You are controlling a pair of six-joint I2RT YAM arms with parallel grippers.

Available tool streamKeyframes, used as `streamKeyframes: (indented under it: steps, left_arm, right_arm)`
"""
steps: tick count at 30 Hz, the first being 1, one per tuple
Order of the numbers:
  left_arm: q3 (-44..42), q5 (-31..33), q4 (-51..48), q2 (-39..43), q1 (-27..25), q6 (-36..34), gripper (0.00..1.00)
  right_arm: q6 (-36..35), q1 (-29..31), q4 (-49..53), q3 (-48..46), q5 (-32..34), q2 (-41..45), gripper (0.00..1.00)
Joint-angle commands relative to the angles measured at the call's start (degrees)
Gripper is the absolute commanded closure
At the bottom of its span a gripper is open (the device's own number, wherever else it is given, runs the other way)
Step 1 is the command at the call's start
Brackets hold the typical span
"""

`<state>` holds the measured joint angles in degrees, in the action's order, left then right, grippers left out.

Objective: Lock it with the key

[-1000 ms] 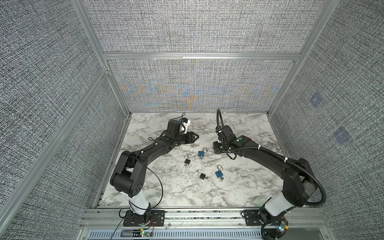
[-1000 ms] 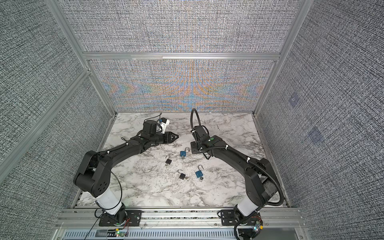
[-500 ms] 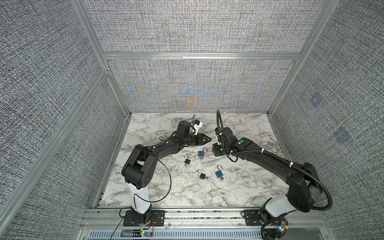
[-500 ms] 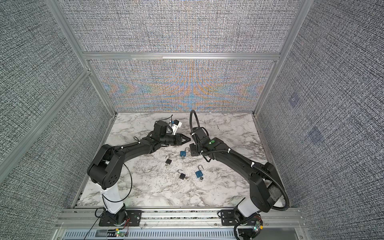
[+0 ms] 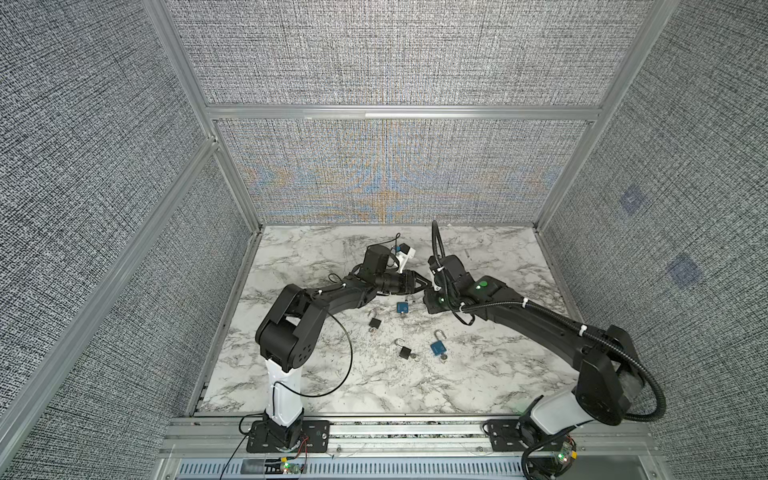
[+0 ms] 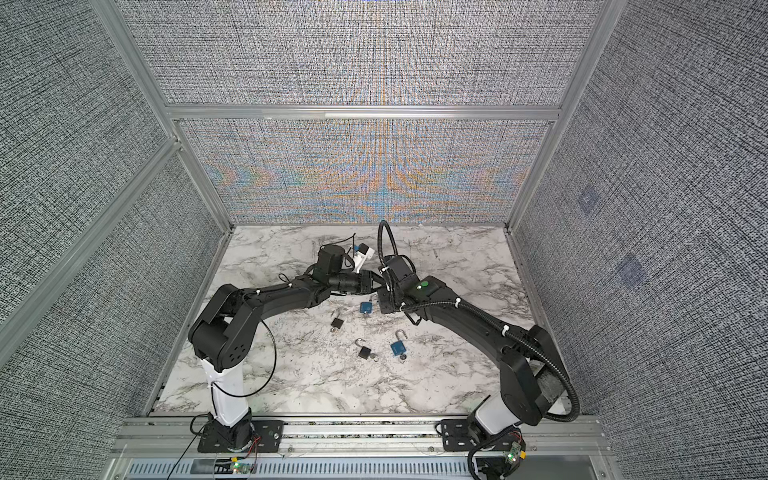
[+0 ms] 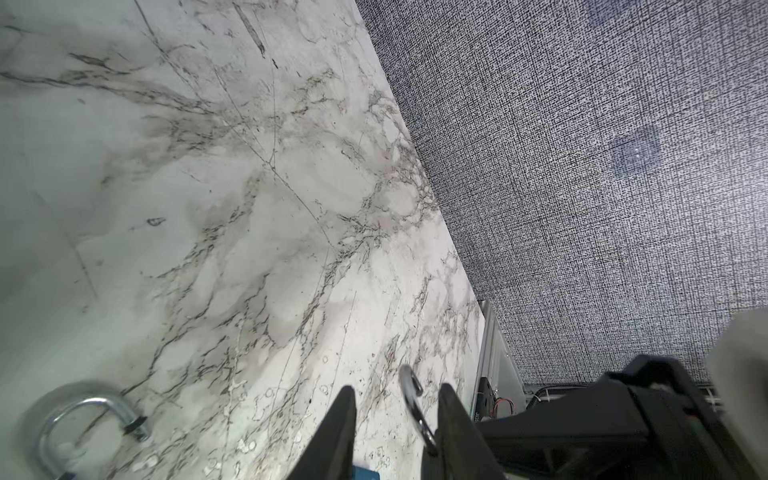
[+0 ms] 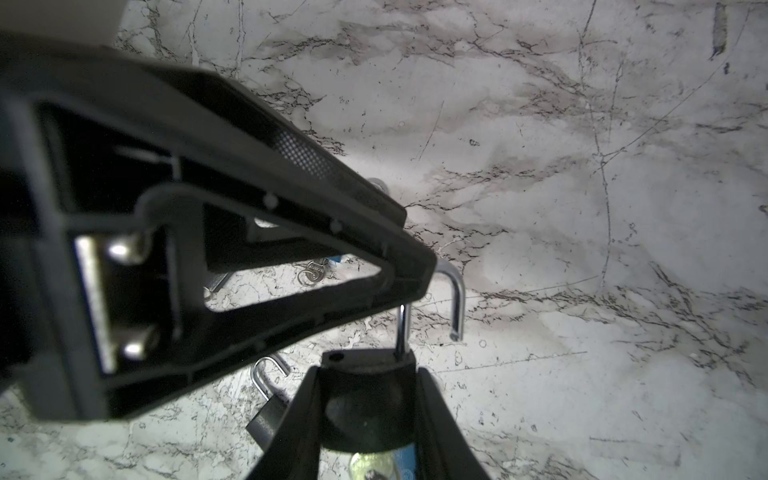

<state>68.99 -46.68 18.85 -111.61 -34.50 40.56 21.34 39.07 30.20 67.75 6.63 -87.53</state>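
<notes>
right end effector: clamped on padlock body.
left end effector: parted, straddling shackle.
risk: skewed push could twist padlock, shackle missing hole.

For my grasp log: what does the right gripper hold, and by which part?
The right gripper clamps a dark padlock by the two sides of its body; its open silver shackle sticks out.

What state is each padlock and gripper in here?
Held padlock, shackle open.
Right gripper, shut on held padlock.
Left gripper, open around that shackle.
Near blue padlock, shackle open.
Near black padlock, shackle open.
Far black padlock, shackle open.
Far blue padlock, shackle unclear.
</notes>
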Motion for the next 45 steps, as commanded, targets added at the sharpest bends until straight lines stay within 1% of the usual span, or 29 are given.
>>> streamKeyframes:
  steps: [1, 8, 23, 27, 29, 34, 39, 45]
  left_arm:
    - [0.5, -2.2, 2.2, -0.4, -0.3, 0.3, 0.65]
    - [1.3, -3.8, 2.3, -1.3, -1.0, 0.3, 0.66]
    - [2.4, -5.5, 1.6, -2.0, -1.9, 0.2, 0.74]
    - [3.1, -5.6, 0.0, -2.1, -2.0, -0.9, 0.76]
    - [3.6, -5.9, -0.7, -3.7, -2.0, -1.3, 0.77]
    - [4.1, -6.2, -1.4, -4.4, -2.1, -1.4, 0.83]
    - [4.1, -6.0, -1.4, -4.7, -2.2, -1.3, 1.00]
    - [3.9, -5.2, -1.4, -4.5, -2.1, -1.1, 1.00]
  right_arm:
    - [0.7, 0.1, 0.1, 0.1, 0.4, 0.2, 0.71]
    - [0.7, 0.1, 0.0, 0.3, 0.5, -0.1, 0.71]
    - [0.6, 0.2, -0.1, 0.7, 0.5, -0.2, 0.71]
    - [0.6, 0.3, -0.1, 0.8, 0.5, -0.3, 0.71]
    - [0.7, 0.2, -0.2, 0.8, 0.5, -0.3, 0.71]
    - [0.8, 0.2, -0.2, 1.0, 0.5, -0.4, 0.71]
    - [0.7, 0.2, -0.2, 1.1, 0.4, -0.3, 0.71]
    - [0.8, 0.2, -0.4, 1.0, 0.4, -0.1, 0.71]
